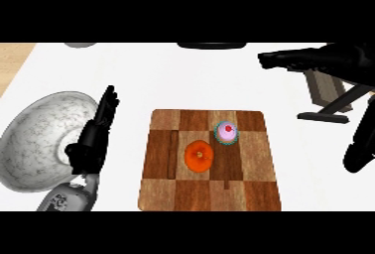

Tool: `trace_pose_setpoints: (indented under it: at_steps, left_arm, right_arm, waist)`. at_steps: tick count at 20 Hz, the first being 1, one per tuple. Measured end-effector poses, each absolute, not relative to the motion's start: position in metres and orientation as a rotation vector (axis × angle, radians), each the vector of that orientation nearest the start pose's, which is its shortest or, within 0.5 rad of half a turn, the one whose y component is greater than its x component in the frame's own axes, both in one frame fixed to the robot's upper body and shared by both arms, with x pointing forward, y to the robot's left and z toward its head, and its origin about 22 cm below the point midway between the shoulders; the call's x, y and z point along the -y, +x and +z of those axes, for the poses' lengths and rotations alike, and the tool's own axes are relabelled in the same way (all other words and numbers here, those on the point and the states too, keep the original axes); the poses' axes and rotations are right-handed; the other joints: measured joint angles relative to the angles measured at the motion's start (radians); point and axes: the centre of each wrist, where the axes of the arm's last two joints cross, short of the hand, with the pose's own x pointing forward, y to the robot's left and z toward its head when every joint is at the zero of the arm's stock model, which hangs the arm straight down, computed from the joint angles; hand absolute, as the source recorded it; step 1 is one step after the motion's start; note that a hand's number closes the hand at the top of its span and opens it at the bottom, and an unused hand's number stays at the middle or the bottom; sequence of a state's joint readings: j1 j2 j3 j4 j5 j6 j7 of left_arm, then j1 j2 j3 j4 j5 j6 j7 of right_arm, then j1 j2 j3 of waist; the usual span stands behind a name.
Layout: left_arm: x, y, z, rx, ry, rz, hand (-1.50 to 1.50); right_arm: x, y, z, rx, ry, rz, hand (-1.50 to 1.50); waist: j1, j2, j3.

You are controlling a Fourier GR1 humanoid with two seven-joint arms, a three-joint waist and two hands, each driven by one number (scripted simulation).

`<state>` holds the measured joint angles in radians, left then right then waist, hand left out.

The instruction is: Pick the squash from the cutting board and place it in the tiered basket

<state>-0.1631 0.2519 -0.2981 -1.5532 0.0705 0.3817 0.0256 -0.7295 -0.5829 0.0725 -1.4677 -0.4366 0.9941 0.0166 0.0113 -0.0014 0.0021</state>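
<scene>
Squash (198,156): orange, round, lying on the board just left of its middle; nothing touches it.
Board (253,191): checkered wood, flat on the counter, filling the lower middle of the view.
Cupcake (227,132): pink top with a red dot, teal wrapper, on the board at 1 o'clock from the squash, just beside it but apart.
Left hand (93,139): at 9 o'clock from the squash, left of the board and clear of it; fingers straight and pointing up the view, holding nothing. It overlaps the right rim of the bowl.
Bowl (36,136): big, grey marbled, at 9 o'clock beyond the left hand, near the view's left edge.
Right hand (315,57): dark, at 1 o'clock from the squash, high at the upper right, well apart from the board; whether its fingers are apart or together cannot be told.
Basket (330,101): dark frame with a grey slat at 2 o'clock, at the right edge under the right hand; only partly seen.
Counter (168,79): white, carrying the board and bowl.
</scene>
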Motion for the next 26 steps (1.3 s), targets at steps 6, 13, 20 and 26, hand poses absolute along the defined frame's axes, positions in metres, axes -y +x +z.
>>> trace_pose_setpoints:
  at_steps: [6,13,20,26]
  left_arm:
    - [-0.205,0.270,0.035,1.663,0.185,-0.106,0.00]
    - [-0.201,0.271,0.033,1.669,0.191,-0.109,0.00]
    - [-0.205,0.271,0.030,1.667,0.189,-0.107,0.00]
    - [-0.205,0.264,0.028,1.660,0.183,-0.109,0.00]
  right_arm:
    - [0.214,0.325,0.254,1.715,0.381,1.681,-1.50]
    - [0.179,0.303,0.236,1.671,0.271,1.809,-1.50]
    - [0.158,0.294,0.233,1.616,0.198,1.899,-1.50]
    - [0.155,0.281,0.221,1.525,0.119,1.955,-1.50]
  waist:
    - [-0.003,0.001,-0.001]
    - [-0.007,0.001,-0.002]
    - [-0.009,0.000,-0.003]
    - [-0.009,0.000,-0.002]
